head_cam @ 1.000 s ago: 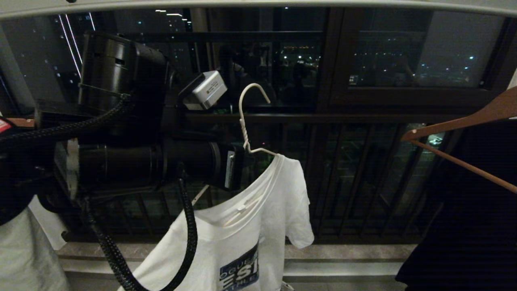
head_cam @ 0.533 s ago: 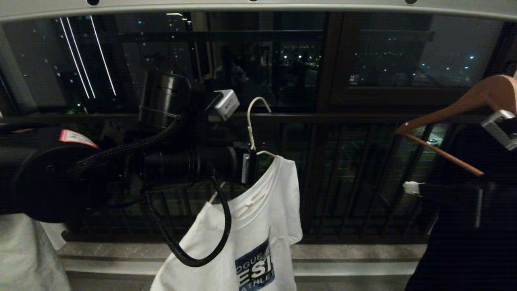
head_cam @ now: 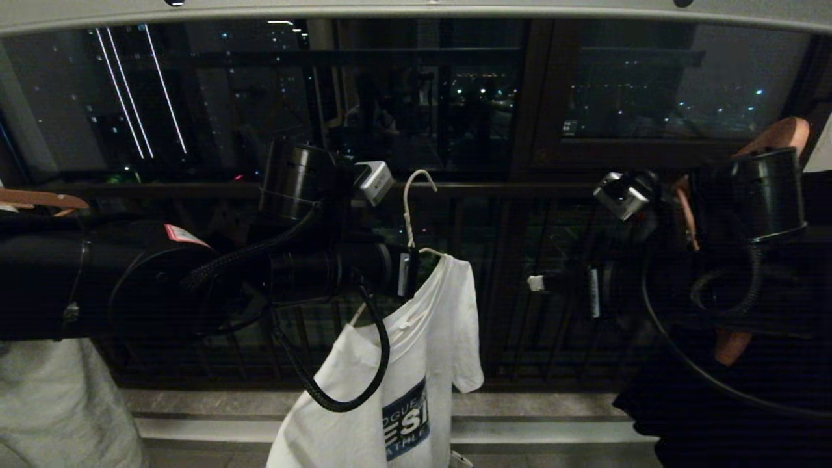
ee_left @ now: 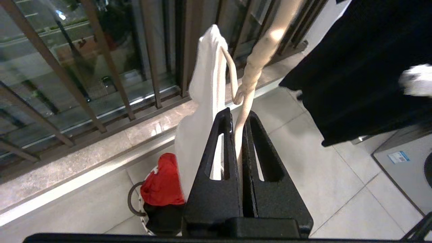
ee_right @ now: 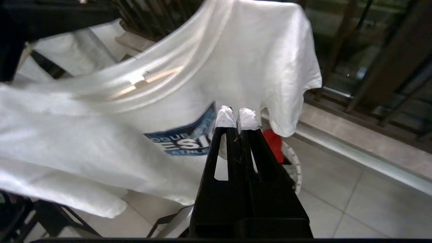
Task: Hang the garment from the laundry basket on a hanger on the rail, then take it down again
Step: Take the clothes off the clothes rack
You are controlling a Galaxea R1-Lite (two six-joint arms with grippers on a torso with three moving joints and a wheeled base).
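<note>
The white garment [head_cam: 422, 351] with a blue logo hangs on the white wire hanger [head_cam: 411, 195], whose hook is free in the air well below the rail [head_cam: 416, 10]. My left gripper [head_cam: 409, 263] is shut on the hanger's twisted neck [ee_left: 251, 77]; the garment [ee_left: 202, 101] drapes beside its fingers. My right gripper [head_cam: 535, 283] is level with the garment's sleeve, to its right and apart from it, shut on nothing. In the right wrist view its white-taped tips [ee_right: 237, 118] point at the garment [ee_right: 202, 77]. The laundry basket [ee_right: 294, 165] stands on the floor below.
A black garment [head_cam: 715, 403] on a brown wooden hanger [head_cam: 777, 133] hangs at the right, behind my right arm. A red cloth [ee_left: 162, 182] lies in the basket. The dark balcony railing [head_cam: 494, 292] runs behind. A pale cloth [head_cam: 58, 403] hangs at the far left.
My right arm has swung into view from the right towards the garment. My left arm has reached further out with the hanger and garment.
</note>
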